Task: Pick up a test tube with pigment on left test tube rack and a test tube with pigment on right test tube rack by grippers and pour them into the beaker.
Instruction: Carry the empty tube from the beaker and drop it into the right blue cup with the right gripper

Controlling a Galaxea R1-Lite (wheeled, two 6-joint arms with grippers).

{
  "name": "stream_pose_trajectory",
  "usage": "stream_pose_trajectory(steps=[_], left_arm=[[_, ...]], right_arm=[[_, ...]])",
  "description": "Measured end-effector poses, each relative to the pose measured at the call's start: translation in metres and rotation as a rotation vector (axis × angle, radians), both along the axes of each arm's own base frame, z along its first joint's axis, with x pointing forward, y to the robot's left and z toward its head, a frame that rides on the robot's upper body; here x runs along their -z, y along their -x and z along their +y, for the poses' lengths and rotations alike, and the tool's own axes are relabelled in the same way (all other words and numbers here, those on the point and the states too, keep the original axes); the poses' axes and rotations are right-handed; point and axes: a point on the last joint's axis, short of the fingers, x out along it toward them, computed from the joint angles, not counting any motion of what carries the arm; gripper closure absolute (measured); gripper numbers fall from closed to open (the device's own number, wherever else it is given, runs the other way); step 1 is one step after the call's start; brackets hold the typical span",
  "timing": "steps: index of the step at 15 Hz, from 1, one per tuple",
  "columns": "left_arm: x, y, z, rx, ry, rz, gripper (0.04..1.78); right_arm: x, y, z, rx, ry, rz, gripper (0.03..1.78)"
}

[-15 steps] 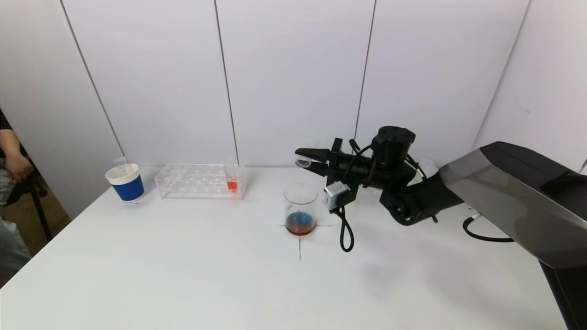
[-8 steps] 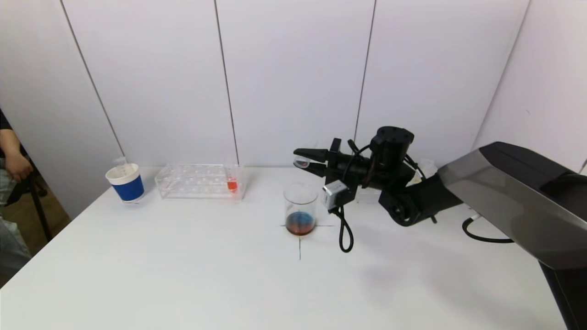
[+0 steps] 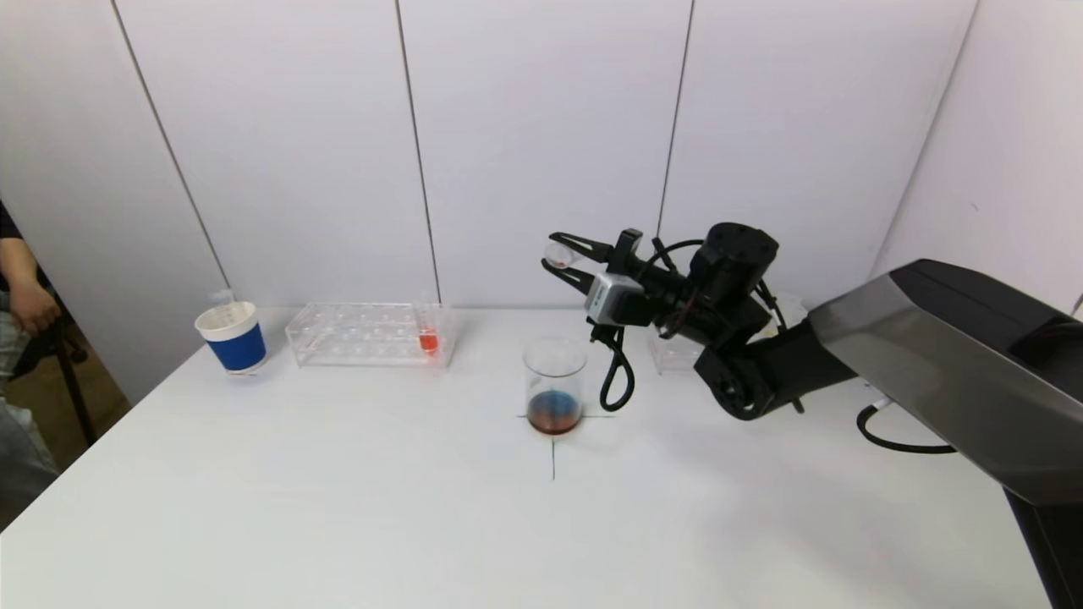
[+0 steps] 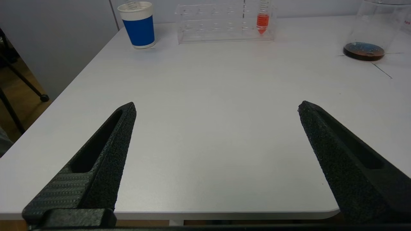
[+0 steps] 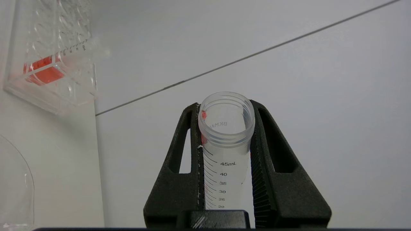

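Right gripper (image 3: 565, 260) with its clamped test tube (image 3: 556, 254) hangs above and behind the beaker (image 3: 554, 385), apart from its rim. Left rack (image 3: 371, 335) and paper cup (image 3: 231, 337) line the far-left edge. Near table (image 3: 423, 524) lies open.

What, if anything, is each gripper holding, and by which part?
The right gripper holds a clear test tube, clamped on its upper part just below the open rim. The left gripper is open, holding nothing.
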Motion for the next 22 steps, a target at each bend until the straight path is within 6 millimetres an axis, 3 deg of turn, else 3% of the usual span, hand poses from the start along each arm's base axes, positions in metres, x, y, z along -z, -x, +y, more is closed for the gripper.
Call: stream_pose_trajectory(steps=[7,13,15,22], left_arm=[[0.0,0.0,0.0,0.0,0.0,0.0,0.06],[0.0,0.0,0.0,0.0,0.0,0.0,0.06],[0.0,0.0,0.0,0.0,0.0,0.0,0.06],[0.0,0.0,0.0,0.0,0.0,0.0,0.06]], right_arm=[[-0.034,0.014,0.004,0.167,-0.276,0.256,1.34],[-0.087,0.02,0.0,0.353,-0.493,0.372,1.34],[-0.113,0.016,-0.005,0.407,-0.581,0.39,1.34],[-0.163,0.015,-0.033,0.616,-0.787,0.531,1.34]])
